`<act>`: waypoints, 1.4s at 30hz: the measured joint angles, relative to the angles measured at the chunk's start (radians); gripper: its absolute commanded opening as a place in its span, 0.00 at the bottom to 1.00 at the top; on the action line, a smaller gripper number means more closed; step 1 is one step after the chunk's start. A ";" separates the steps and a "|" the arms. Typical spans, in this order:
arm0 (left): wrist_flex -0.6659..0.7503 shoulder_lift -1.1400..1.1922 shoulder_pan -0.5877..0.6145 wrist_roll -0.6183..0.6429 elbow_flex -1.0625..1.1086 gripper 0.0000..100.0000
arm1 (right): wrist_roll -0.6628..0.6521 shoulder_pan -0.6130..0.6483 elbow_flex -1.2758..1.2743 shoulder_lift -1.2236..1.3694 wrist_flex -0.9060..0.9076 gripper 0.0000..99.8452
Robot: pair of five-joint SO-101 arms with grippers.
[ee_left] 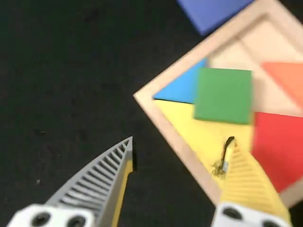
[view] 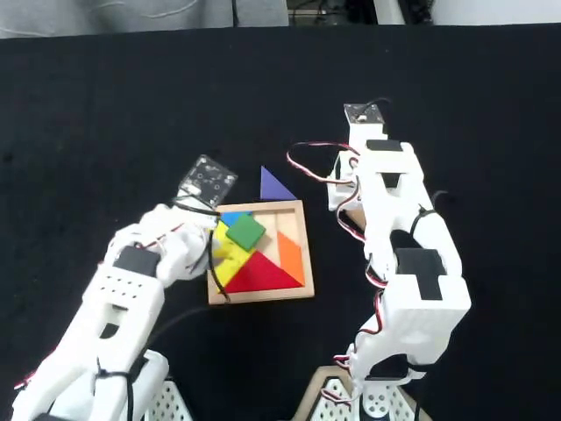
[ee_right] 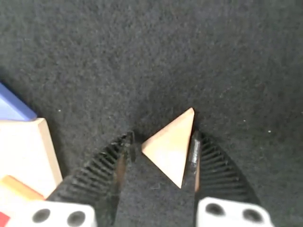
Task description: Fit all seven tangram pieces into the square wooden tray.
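The square wooden tray (view: 259, 296) holds a blue piece (view: 233, 217), a green square (view: 246, 231), a yellow piece (view: 230, 260), a red triangle (view: 261, 274) and an orange piece (view: 291, 254). A purple triangle (view: 275, 185) lies on the cloth just beyond the tray's far edge. A small pale wooden triangle (ee_right: 169, 145) lies to the right of the tray, between the fingers of my open right gripper (ee_right: 158, 146); one finger touches it, the other stands a little off. My left gripper (ee_left: 180, 142) is open astride the tray's left rim (ee_left: 163, 123), one finger over the yellow piece (ee_left: 199, 137).
Black cloth covers the whole table. Part of the tray floor (view: 282, 224) at its far right corner is bare. Both arm bases stand at the near edge, and cables run along the arms.
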State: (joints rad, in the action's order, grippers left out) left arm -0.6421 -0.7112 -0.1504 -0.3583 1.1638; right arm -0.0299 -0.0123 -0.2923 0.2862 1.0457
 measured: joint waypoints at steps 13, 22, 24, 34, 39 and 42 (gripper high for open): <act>0.203 0.338 0.048 -0.006 -0.077 0.30 | -0.003 0.000 0.000 0.000 0.005 0.20; 0.203 0.411 0.048 0.035 -0.138 0.30 | -0.003 0.000 0.000 0.000 0.006 0.18; 0.199 0.411 0.037 0.035 -0.138 0.30 | -0.003 0.000 0.000 0.000 0.011 0.12; 0.032 0.272 0.008 0.058 -0.160 0.30 | -0.003 -0.003 0.000 0.000 0.017 0.05; -0.003 0.123 -0.109 0.089 -0.158 0.30 | -0.003 -0.006 0.000 0.000 0.017 0.05; 0.032 0.118 -0.175 0.124 -0.158 0.30 | -0.003 -0.006 0.000 -0.015 0.049 0.05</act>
State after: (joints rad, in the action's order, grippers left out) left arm -0.6099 -0.5930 -0.3253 -0.2340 1.0058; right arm -0.0330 -0.0184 -0.2923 0.2708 1.0948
